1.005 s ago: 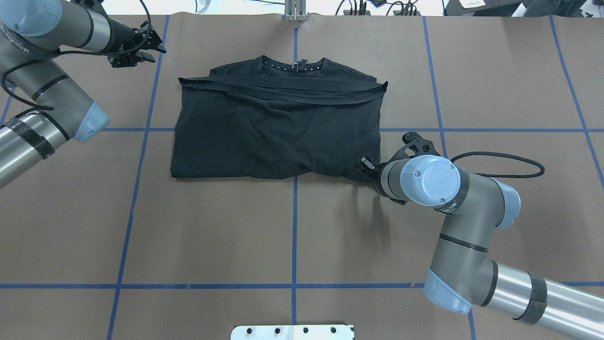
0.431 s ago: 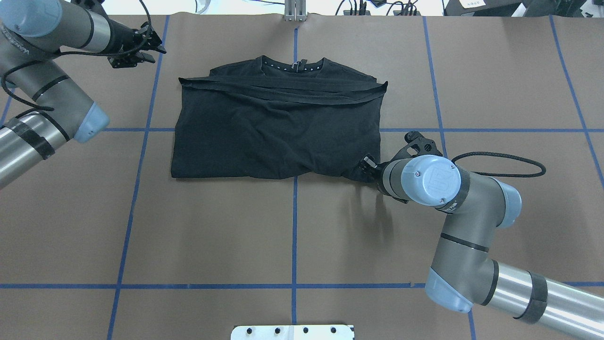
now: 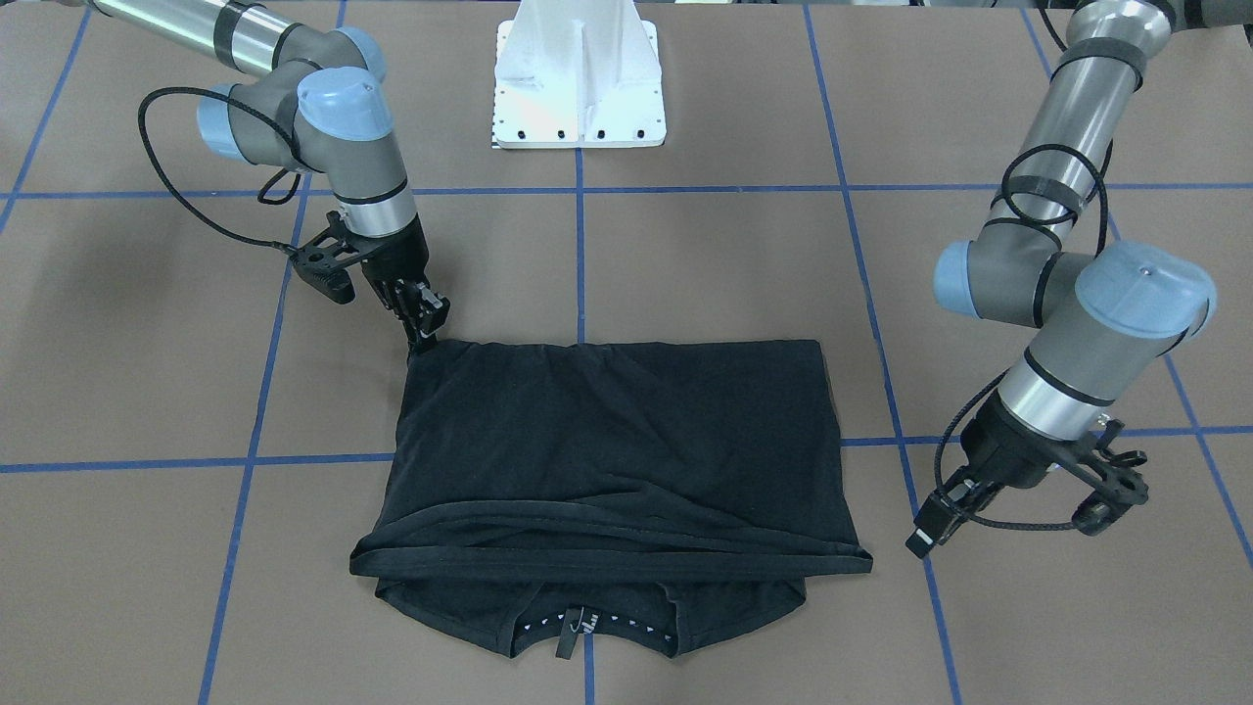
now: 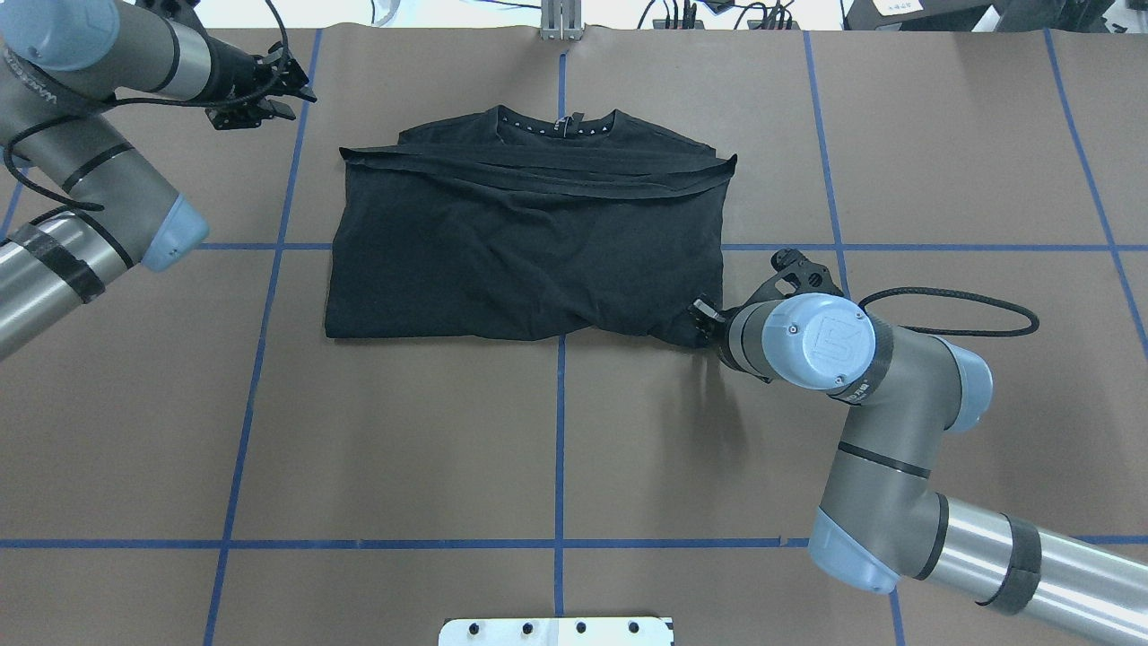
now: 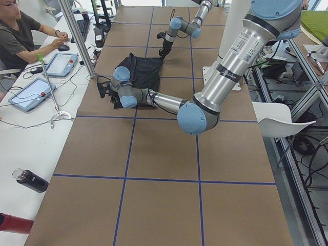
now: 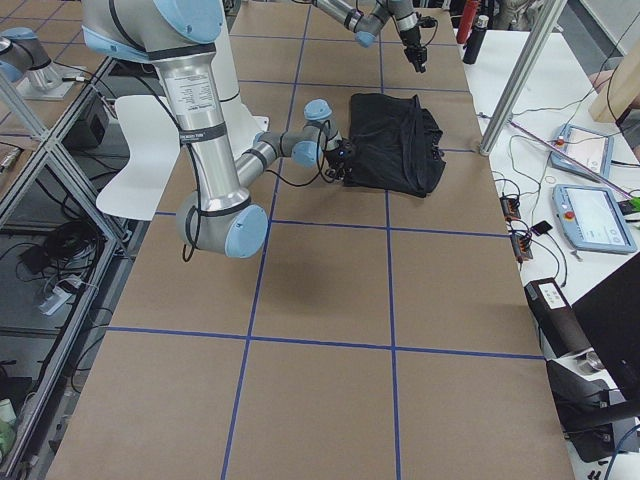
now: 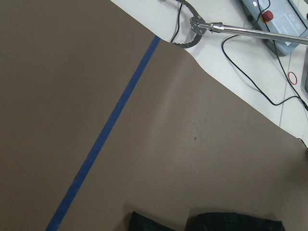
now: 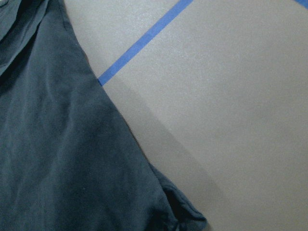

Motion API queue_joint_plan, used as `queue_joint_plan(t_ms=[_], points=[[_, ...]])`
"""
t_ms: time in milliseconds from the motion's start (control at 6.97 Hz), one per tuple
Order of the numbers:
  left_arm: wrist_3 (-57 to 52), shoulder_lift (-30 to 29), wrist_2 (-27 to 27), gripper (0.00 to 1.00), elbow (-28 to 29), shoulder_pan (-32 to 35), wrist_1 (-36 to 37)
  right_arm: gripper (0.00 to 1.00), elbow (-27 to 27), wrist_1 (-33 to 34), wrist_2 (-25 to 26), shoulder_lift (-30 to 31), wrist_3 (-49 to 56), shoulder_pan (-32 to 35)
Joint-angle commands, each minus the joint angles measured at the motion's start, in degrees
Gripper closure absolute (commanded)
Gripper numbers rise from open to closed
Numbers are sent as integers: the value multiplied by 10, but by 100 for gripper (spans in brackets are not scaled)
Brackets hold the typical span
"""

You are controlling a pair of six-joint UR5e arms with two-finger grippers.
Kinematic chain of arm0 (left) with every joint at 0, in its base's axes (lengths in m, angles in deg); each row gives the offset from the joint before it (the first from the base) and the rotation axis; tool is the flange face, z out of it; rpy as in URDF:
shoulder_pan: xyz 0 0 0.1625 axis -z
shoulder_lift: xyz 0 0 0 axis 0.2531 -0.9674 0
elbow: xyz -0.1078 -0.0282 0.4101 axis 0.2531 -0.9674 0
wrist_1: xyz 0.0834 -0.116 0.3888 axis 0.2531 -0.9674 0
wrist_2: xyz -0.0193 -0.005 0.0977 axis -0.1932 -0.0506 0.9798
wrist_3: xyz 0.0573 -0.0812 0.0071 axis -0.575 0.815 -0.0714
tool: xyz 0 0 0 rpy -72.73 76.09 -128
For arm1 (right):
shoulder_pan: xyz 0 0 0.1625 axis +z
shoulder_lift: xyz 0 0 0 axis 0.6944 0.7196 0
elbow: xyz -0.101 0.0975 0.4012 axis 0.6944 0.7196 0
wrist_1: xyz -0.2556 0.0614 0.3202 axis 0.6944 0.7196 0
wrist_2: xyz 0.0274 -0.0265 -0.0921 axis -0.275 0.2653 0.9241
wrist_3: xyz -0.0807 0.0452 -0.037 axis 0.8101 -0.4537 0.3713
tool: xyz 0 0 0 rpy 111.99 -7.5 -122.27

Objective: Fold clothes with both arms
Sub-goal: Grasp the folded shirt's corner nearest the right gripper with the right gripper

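Note:
The black T-shirt (image 4: pixel 529 251) lies folded in half on the brown table, hem up near the shoulders and collar (image 3: pixel 587 622) towards the far edge; its logo is hidden. My right gripper (image 4: pixel 695 321) is at the shirt's near right corner (image 3: pixel 423 345), low on the table, and is closing on that bunched corner (image 8: pixel 185 219). My left gripper (image 4: pixel 300 103) hovers open and empty beyond the shirt's far left corner, well apart from it. In the left wrist view its two dark fingertips (image 7: pixel 144 222) show apart over bare table.
Blue tape lines (image 4: pixel 560 431) grid the table. The white pedestal base (image 3: pixel 580 78) stands at the robot's side. A metal bracket (image 4: pixel 560 22) sits at the far edge. A side desk with tablets (image 5: pixel 61 64) and a seated person (image 5: pixel 20 36) lies beyond.
My right gripper has shifted slightly right at the shirt's corner. My left gripper has not moved. The shirt's shape is the same.

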Motion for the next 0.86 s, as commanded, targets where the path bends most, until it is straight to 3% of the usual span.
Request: queue_joint_plan(t_ms=[0, 287, 431, 718], points=[[0, 0, 0, 54, 0, 0, 0, 100, -6, 2, -4, 0, 3, 4], [0, 0, 0, 54, 0, 0, 0, 100, -29, 20, -19, 4, 6, 15], [1, 0, 0, 54, -1, 0, 0, 100, -64, 67, -30, 6, 6, 15], [1, 1, -1, 54, -1, 1, 0, 100, -144, 88, -68, 58, 19, 15]])
